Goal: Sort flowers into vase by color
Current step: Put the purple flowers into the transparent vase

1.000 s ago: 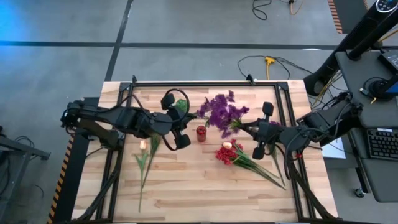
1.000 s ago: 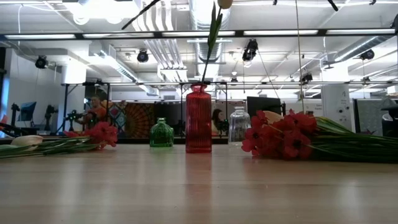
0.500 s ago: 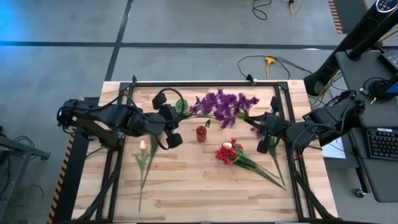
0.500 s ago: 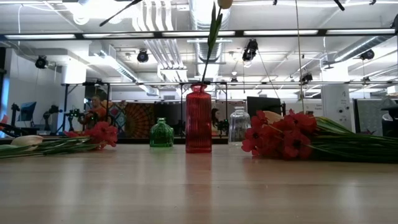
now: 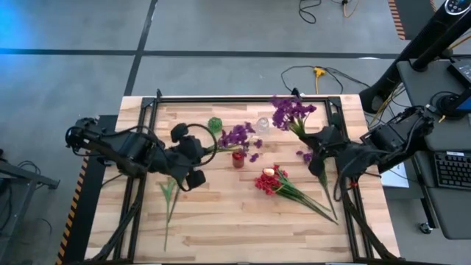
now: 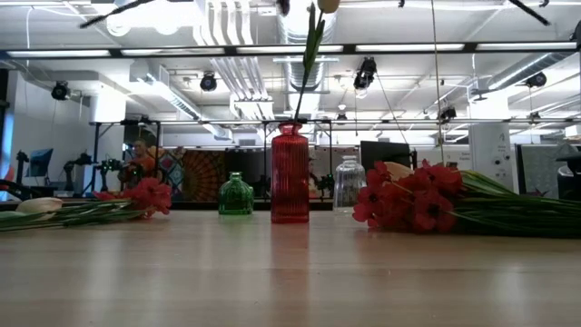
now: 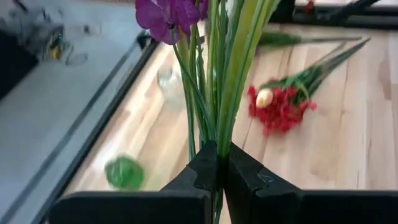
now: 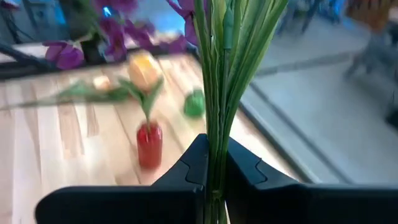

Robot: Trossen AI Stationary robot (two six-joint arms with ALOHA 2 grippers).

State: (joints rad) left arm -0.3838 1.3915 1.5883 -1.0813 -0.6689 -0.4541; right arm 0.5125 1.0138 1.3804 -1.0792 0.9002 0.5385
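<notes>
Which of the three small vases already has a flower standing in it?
The red vase: a stem rises from its neck. The green vase and clear vase have none.

On the table, three vases stand near the centre: the tall vase with one flower in it, a squat vase at its ten o'clock and a third vase at its one o'clock. A bunch of flowers lies at the tall vase's four o'clock, and more flowers lie at its eight o'clock.

The left gripper, at the tall vase's nine o'clock, holds a sprig over it, while the right gripper, at three o'clock, holds another sprig by the far edge.
</notes>
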